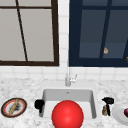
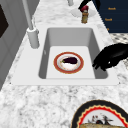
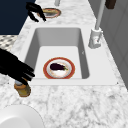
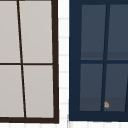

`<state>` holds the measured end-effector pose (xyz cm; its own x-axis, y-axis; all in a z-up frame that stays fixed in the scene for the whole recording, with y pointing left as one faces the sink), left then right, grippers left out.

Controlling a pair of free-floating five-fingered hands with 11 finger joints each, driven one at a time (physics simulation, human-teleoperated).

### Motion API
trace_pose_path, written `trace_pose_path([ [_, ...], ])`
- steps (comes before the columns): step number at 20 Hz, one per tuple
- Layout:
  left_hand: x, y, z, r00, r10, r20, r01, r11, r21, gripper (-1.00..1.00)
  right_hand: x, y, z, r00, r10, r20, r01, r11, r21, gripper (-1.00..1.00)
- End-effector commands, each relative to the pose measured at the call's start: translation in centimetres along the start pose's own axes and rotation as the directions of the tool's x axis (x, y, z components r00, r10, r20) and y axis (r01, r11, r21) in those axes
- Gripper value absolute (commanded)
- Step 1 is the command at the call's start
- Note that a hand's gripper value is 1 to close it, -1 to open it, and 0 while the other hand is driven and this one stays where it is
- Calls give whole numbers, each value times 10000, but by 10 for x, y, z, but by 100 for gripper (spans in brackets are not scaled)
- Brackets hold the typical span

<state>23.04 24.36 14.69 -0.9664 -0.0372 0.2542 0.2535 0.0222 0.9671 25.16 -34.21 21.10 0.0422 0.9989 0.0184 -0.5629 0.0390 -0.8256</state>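
Observation:
A red-rimmed plate (image 2: 59,68) with a dark eggplant (image 2: 69,60) lies on the floor of the sink (image 2: 43,60); both also show in the right side view, plate (image 3: 71,70) and eggplant (image 3: 57,66). My left hand (image 1: 39,104) hangs at the sink's left front corner, fingers relaxed and pointing down, holding nothing; it is the near hand (image 2: 110,58) in the left side view. My right hand (image 1: 108,101) hovers just over the top of a small brown bottle (image 1: 105,110) right of the sink, fingers stretched out (image 3: 15,68). A big red ball (image 1: 67,115) covers the sink's front.
A dark-rimmed plate (image 1: 5,105) with a bread stick (image 1: 13,106) sits on the counter to the left. A white plate (image 1: 118,113) with a dark red item (image 1: 126,112) sits at the far right. The faucet (image 1: 68,78) stands behind the sink, and glass-fronted cabinets hang on the wall.

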Motion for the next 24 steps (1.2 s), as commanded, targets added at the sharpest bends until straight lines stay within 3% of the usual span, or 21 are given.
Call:
trace_pose_path([
  [1,0,0,0,10000,0,0,0,10000,0,0,3,1,-18,9990,290,-344,-291,9996,-17,-100],
  [7,0,0,0,10000,0,0,0,10000,0,0,1,6,-41,9991,346,-255,-343,9993,137,-100],
  [12,0,0,0,10000,0,0,0,10000,0,0,-2,26,-61,9987,406,-301,-404,9992,71,-100],
  [15,0,0,0,10000,0,0,0,10000,0,0,-13,37,-86,9999,142,-96,-140,9998,120,-100],
  [18,0,0,0,10000,0,0,0,10000,0,0,-16,36,-100,9999,91,-80,-86,9982,599,-100],
  [22,0,0,0,10000,0,0,0,10000,0,0,-21,13,-107,9999,-21,158,-13,9773,2121,-100],
  [23,0,0,0,10000,0,0,0,10000,0,0,-20,10,-111,9997,-74,230,16,9707,2403,-100],
  [24,0,0,0,10000,0,0,0,10000,0,0,-18,14,-111,9996,-163,222,106,9712,2379,-100],
])
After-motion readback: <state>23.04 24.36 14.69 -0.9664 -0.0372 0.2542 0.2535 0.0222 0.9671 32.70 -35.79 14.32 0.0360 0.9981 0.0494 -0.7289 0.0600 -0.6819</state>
